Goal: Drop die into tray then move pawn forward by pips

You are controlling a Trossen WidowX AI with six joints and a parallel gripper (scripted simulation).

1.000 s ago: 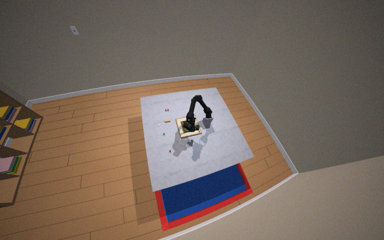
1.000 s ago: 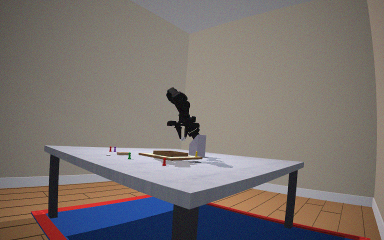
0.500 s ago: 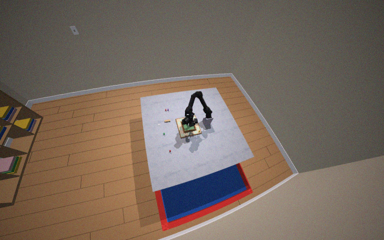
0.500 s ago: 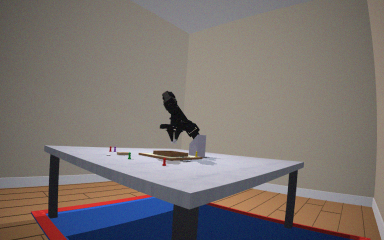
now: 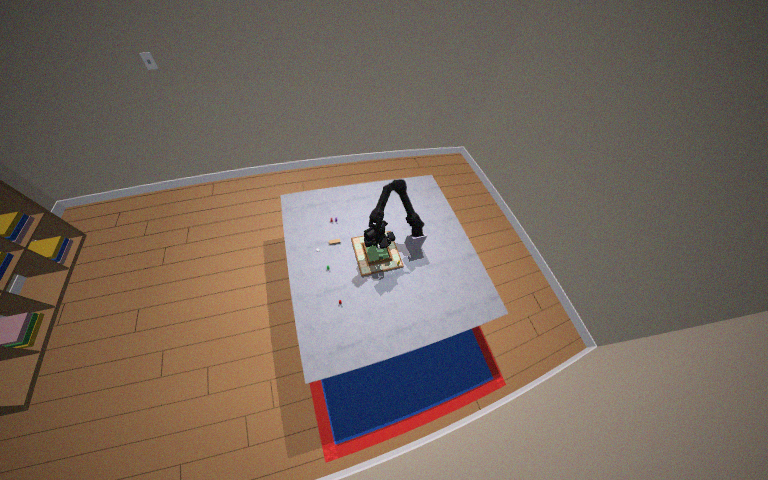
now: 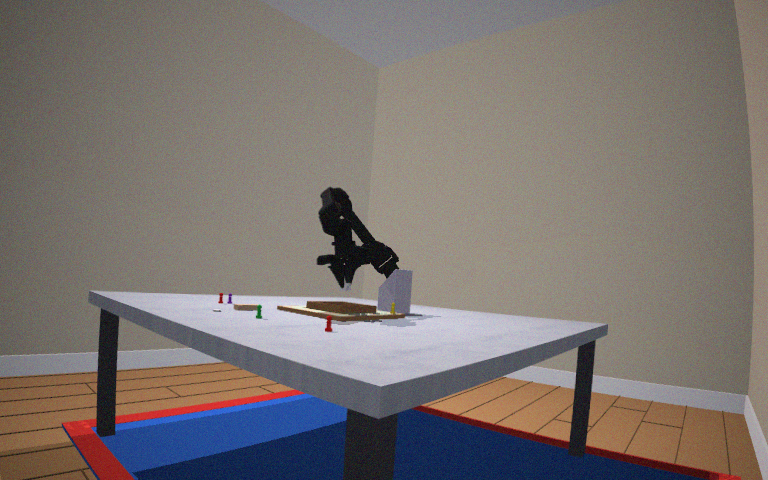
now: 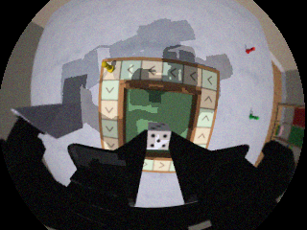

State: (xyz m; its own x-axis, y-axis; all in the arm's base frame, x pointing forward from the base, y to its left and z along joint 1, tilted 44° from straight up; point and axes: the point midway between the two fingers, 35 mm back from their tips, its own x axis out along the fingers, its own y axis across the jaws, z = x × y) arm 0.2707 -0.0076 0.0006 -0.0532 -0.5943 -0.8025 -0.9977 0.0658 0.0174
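My gripper is shut on the white die and holds it above the dice tray. The die's face toward the wrist camera shows five pips. The tray has a green floor and brown walls. The board around it has a ring of cream and green squares with arrows. A yellow pawn stands on a corner square of the board. The squares nearest the gripper are partly hidden by the fingers.
A red pawn and a green pawn stand off the board. Farther back are a red pawn, a purple pawn, a wooden block and a small white object.
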